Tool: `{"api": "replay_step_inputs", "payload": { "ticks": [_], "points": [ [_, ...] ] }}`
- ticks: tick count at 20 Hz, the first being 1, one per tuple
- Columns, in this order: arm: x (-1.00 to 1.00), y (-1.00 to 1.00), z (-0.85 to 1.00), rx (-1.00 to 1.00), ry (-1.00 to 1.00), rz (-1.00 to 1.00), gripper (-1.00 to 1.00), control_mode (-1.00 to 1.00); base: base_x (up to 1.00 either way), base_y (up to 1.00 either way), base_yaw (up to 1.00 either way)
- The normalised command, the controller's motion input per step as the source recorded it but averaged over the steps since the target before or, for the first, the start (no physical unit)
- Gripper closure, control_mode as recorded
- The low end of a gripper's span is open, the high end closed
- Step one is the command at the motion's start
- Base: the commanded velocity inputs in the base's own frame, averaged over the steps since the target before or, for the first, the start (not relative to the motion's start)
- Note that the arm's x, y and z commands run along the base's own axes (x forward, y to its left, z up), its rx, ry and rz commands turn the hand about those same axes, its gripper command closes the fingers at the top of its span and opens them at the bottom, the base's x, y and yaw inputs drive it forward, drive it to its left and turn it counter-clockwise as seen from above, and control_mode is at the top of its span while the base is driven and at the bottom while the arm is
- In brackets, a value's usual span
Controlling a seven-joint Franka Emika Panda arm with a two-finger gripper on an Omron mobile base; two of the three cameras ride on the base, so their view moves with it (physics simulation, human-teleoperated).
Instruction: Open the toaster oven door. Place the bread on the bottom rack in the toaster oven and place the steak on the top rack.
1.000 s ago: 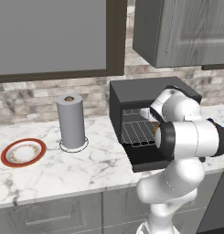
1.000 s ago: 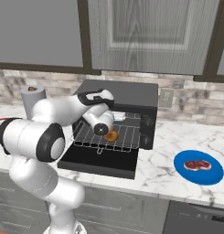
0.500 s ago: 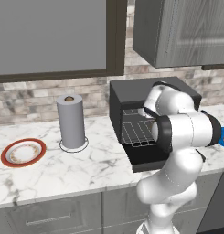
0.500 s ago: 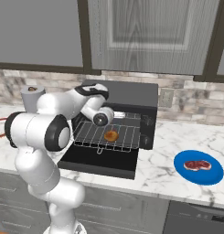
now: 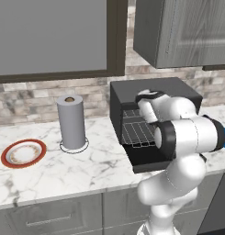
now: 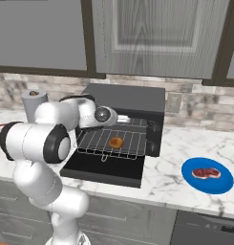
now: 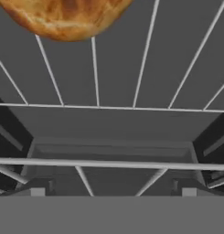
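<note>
Oven door (image 6: 101, 167): folded down flat at the front of the toaster oven (image 6: 125, 98).
Bread (image 6: 116, 142): lying on the bottom rack (image 6: 92, 141), which is drawn out over the door; this step judged done.
Gripper (image 6: 122, 118): just inside the oven mouth, above and slightly left of the bread.
Fingers (image 7: 38, 191): parted, with bare rack wires between them and nothing held; the bread (image 7: 63, 16) lies beyond the tips, apart from them.
Steak (image 6: 206, 172): on the blue plate (image 6: 222, 183), on the counter right of the oven, well apart from the gripper.
Top rack (image 5: 132, 113): bare, upper grid inside the oven.
Governing relation: steak lies right of and nearer than the fingers; its long axis runs roughly left-right. Judged next: draw the top rack out.
</note>
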Motion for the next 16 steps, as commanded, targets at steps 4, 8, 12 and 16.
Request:
{"api": "replay_step_inputs", "payload": {
  "ticks": [4, 8, 12, 16],
  "points": [
    [-0.52, -0.47, 0.00, -0.05, 0.74, -0.04, -1.00, -1.00, 0.00, 0.00, 0.00],
    [-0.84, -0.52, 0.00, -0.04, 0.75, -0.03, -1.00, -1.00, 0.00, 0.00, 0.00],
    [-0.89, -0.40, -0.09, -0.05, 0.86, -0.01, -1.00, -1.00, 0.00, 0.00, 0.00],
    [-0.97, -0.21, -0.28, -0.06, 0.87, -0.01, -1.00, -1.00, 0.00, 0.00, 0.00]
  ]
}}
